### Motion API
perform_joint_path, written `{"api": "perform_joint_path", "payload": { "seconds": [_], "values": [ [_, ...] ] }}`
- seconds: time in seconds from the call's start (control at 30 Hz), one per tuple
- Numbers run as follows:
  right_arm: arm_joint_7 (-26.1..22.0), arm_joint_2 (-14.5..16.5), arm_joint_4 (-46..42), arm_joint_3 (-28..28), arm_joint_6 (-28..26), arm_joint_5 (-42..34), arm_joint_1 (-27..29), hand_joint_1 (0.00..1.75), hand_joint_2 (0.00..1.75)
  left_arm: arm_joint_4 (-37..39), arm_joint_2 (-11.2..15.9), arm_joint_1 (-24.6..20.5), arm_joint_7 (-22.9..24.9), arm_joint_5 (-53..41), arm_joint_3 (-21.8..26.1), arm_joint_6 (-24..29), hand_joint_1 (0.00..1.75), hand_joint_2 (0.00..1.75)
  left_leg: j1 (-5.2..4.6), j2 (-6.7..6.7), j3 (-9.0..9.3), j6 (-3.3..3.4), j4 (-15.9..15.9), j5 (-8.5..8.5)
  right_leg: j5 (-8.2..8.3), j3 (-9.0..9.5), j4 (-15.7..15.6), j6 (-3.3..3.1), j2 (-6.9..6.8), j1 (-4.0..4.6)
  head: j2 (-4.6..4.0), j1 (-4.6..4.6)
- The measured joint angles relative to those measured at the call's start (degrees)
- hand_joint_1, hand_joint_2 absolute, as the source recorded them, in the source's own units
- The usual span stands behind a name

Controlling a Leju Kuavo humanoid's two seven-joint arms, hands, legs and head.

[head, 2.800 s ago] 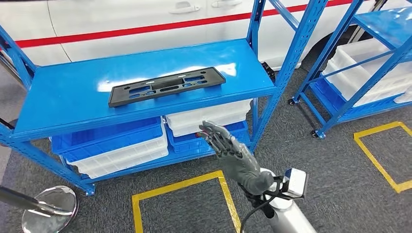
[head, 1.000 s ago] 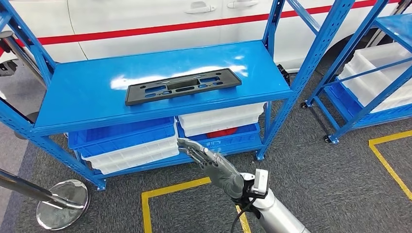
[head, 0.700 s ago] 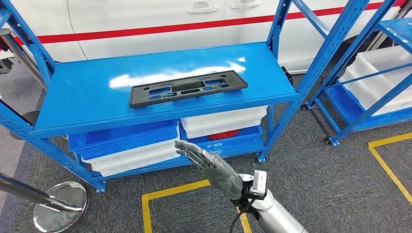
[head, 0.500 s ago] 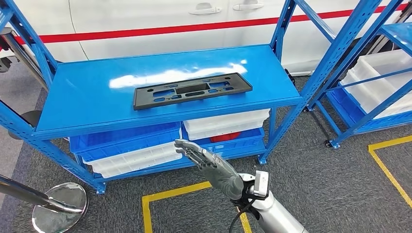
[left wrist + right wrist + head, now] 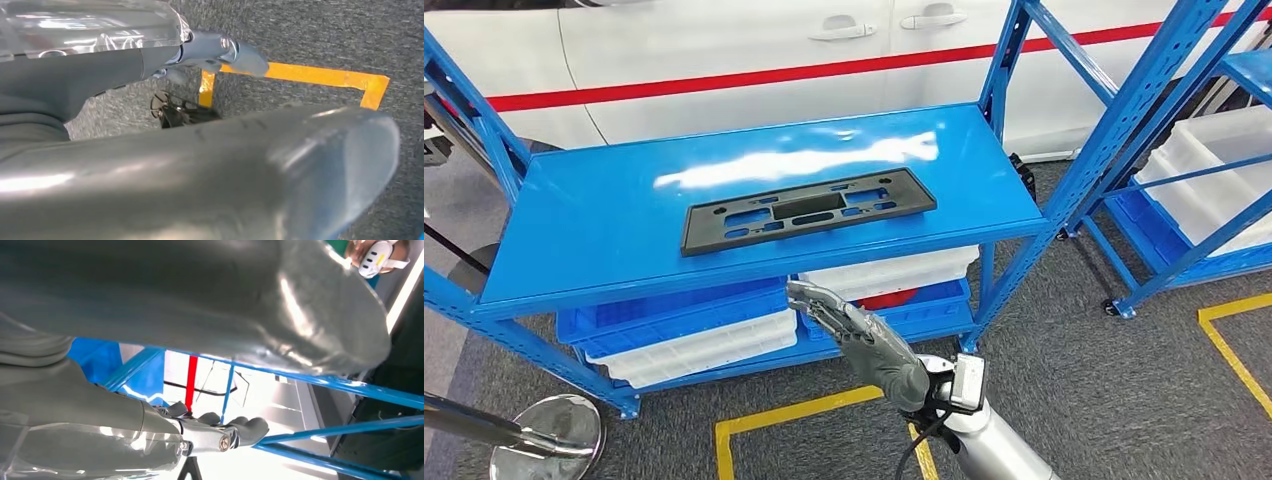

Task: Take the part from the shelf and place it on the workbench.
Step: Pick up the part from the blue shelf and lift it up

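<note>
A blue shelf (image 5: 574, 230) before a white car carries the black part (image 5: 809, 210), lying flat above and beyond the empty, spread right hand (image 5: 864, 340), which should rise over the shelf's front edge; in the left wrist view the left hand (image 5: 150, 170) hangs over carpet, its state untellable.

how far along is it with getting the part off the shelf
Barely begun. Done: nothing, the black part lies flat on the blue shelf, untouched. In hand: the right hand is raised, empty with fingers extended, below the shelf's front edge. Left: reach up, grip the part, lift it and carry it to the workbench.
</note>
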Motion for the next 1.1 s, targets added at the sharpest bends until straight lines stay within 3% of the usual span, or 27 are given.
{"api": "perform_joint_path", "payload": {
  "seconds": [0.03, 0.07, 0.1, 0.17, 0.23, 0.37, 0.43, 0.5, 0.53, 0.57, 0.6, 0.67, 0.73, 0.8, 0.9, 0.93, 1.03, 1.07, 1.1],
  "values": [
    [-0.17, -0.02, -0.36, -0.08, -0.21, 0.10, 0.37, 0.00, 0.00, 0.00, 0.00, 0.14, -0.03, -0.10, -0.01, -0.04, 0.00, 0.00, 0.12, 0.01, -1.65, -0.24, 1.60, -0.90, -0.44, 0.43, 0.04, 0.05, 0.06, -0.01, 0.00, 0.00],
    [-0.32, -0.06, -0.74, -0.20, -0.41, 0.25, 0.82, 0.00, 0.00, 0.00, 0.01, 0.28, -0.08, -0.19, -0.01, -0.05, 0.00, 0.00, 0.25, 0.02, -2.46, -0.41, 1.47, -0.70, -0.91, 0.92, 0.12, 0.13, 0.12, -0.04, 0.00, -0.01],
    [-0.43, -0.09, -1.15, -0.32, -0.58, 0.44, 1.29, 0.00, 0.00, 0.00, 0.02, 0.38, -0.13, -0.27, -0.01, -0.07, 0.00, 0.00, 0.39, 0.05, -2.32, -0.56, -0.61, 0.95, -1.45, 1.51, 0.25, 0.28, 0.17, -0.09, 0.00, -0.01],
    [-0.53, -0.16, -1.81, -0.49, -0.72, 0.90, 1.92, 0.00, 0.00, 0.01, 0.04, 0.45, -0.27, -0.34, -0.01, -0.09, 0.00, 0.00, 0.60, 0.16, -0.43, -0.64, -7.84, 6.22, -2.70, 2.64, 0.75, 0.77, 0.19, -0.18, 0.00, 0.01],
    [-0.56, -0.24, -2.14, -0.57, -0.57, 1.34, 2.08, 0.00, 0.00, 0.02, 0.05, 0.45, -0.44, -0.34, -0.01, -0.15, 0.00, 0.00, 0.48, 0.24, 0.79, -0.04, -12.41, 8.71, -3.69, 2.92, 1.24, 1.41, 0.20, -0.15, 0.00, 0.01],
    [-0.58, -0.32, -2.31, -0.85, 0.29, 1.56, 1.91, 0.00, 0.00, 0.02, 0.05, 0.54, -0.68, -0.16, -0.01, -0.22, 0.00, 0.00, 0.37, 0.08, 1.59, 1.73, -13.26, 8.62, -4.50, 2.49, 3.04, 2.64, 0.21, -0.23, 0.00, 0.00],
    [-0.58, -0.36, -2.27, -0.94, 0.46, 1.50, 1.77, 0.00, 0.00, 0.01, 0.06, 0.45, -0.81, 0.01, -0.01, -0.19, 0.00, 0.00, 0.48, 0.03, 2.41, 2.23, -13.50, 8.22, -6.10, -0.27, 8.06, 3.20, 0.20, -0.53, 0.00, 0.01],
    [-0.60, -0.44, -2.09, -0.98, 0.47, 1.43, 1.95, 0.00, 0.00, 0.00, 0.11, 0.41, -0.92, 0.10, -0.01, -0.11, 0.00, 0.00, 0.41, -0.01, 3.07, 2.46, -13.52, 7.52, -8.81, -5.25, 15.58, 3.63, 0.19, -0.82, 0.00, 0.01],
    [-0.61, -0.50, -1.95, -0.99, 0.47, 1.39, 2.16, 0.00, 0.00, 0.00, 0.14, 0.44, -0.93, 0.10, 0.00, -0.08, 0.00, 0.00, 0.37, -0.05, 3.50, 2.46, -13.52, 7.12, -9.46, -7.37, 18.11, 3.75, 0.19, -0.94, 0.00, 0.02],
    [-0.63, -0.55, -1.79, -1.00, 0.46, 1.37, 2.36, 0.00, 0.00, 0.00, 0.15, 0.49, -0.94, 0.10, 0.01, -0.05, 0.00, 0.00, 0.33, -0.09, 4.05, 2.43, -13.52, 6.68, -9.03, -8.63, 18.81, 3.80, 0.19, -1.00, 0.00, 0.02],
    [-0.64, -0.58, -1.66, -1.03, 0.45, 1.35, 2.49, 0.00, 0.00, 0.01, 0.15, 0.53, -0.94, 0.10, 0.01, -0.05, 0.00, 0.00, 0.31, -0.14, 4.71, 2.38, -13.53, 6.20, -7.36, -8.79, 17.28, 3.69, 0.19, -1.00, 0.00, 0.02],
    [-0.65, -0.62, -1.52, -1.16, 0.45, 1.33, 2.56, 0.00, 0.00, 0.02, 0.07, 0.53, -0.94, 0.10, 0.01, -0.04, 0.00, 0.00, 0.29, -0.19, 6.04, 2.14, -13.62, 5.19, -1.81, -6.75, 9.64, 3.01, 0.17, -0.72, 0.00, 0.02],
    [-0.64, -0.63, -1.38, -1.41, 0.42, 1.31, 2.48, 0.00, 0.00, 0.02, -0.08, 0.43, -0.93, 0.11, -0.01, -0.04, 0.00, 0.00, 0.27, -0.32, 6.86, 1.60, -13.89, 4.35, 0.94, -4.94, 3.68, 2.18, 0.17, -0.16, 0.00, 0.02],
    [-0.63, -0.66, -1.19, -1.66, 0.37, 1.27, 2.43, 0.00, 0.00, 0.02, -0.14, 0.35, -0.95, 0.18, 0.00, -0.04, 0.00, 0.00, 0.16, -0.38, 7.50, 0.81, -13.96, 4.26, 0.80, -4.32, 2.10, 1.42, 0.20, 0.17, 0.00, 0.02],
    [-0.60, -0.61, -1.03, -1.80, 0.32, 1.27, 2.36, 0.00, 0.00, 0.02, -0.13, 0.34, -0.92, 0.32, 0.02, -0.02, 0.00, 0.00, 0.09, -0.14, 7.48, 0.01, -11.76, 3.83, 0.92, -2.18, 0.89, 0.47, 0.13, -0.24, 0.00, 0.01],
    [-0.59, -0.58, -0.96, -1.81, 0.31, 1.29, 2.33, 0.00, 0.00, 0.02, -0.13, 0.29, -0.87, 0.35, 0.02, 0.02, 0.00, 0.00, 0.14, -0.06, 6.15, -0.08, -9.10, 3.06, 0.69, -1.46, 0.67, 0.24, 0.09, -0.34, 0.00, 0.00],
    [-0.58, -0.58, -0.52, -1.79, 0.30, 1.40, 2.36, 0.00, 0.00, 0.02, -0.14, 0.42, -0.41, 0.41, 0.01, 0.24, 0.00, 0.00, 0.22, 0.01, -0.45, -0.58, 0.75, -0.98, -0.61, -0.13, 0.64, -0.18, 0.05, -0.12, 0.00, -0.01],
    [-0.58, -0.58, -0.35, -1.79, 0.30, 1.44, 2.39, 0.00, 0.00, 0.02, -0.15, 0.57, -0.12, 0.42, 0.01, 0.38, 0.00, 0.00, 0.22, 0.01, -1.85, -0.66, 1.77, -1.49, -1.09, 0.38, 0.68, -0.20, 0.13, -0.05, 0.00, -0.01],
    [-0.58, -0.58, -0.18, -1.78, 0.30, 1.48, 2.39, 0.00, 0.00, 0.02, -0.15, 0.71, 0.16, 0.44, 0.02, 0.57, 0.00, 0.00, 0.22, 0.02, -2.28, -0.61, 0.80, -0.65, -1.60, 0.98, 0.75, -0.16, 0.21, 0.00, 0.00, -0.01]
  ]
}}
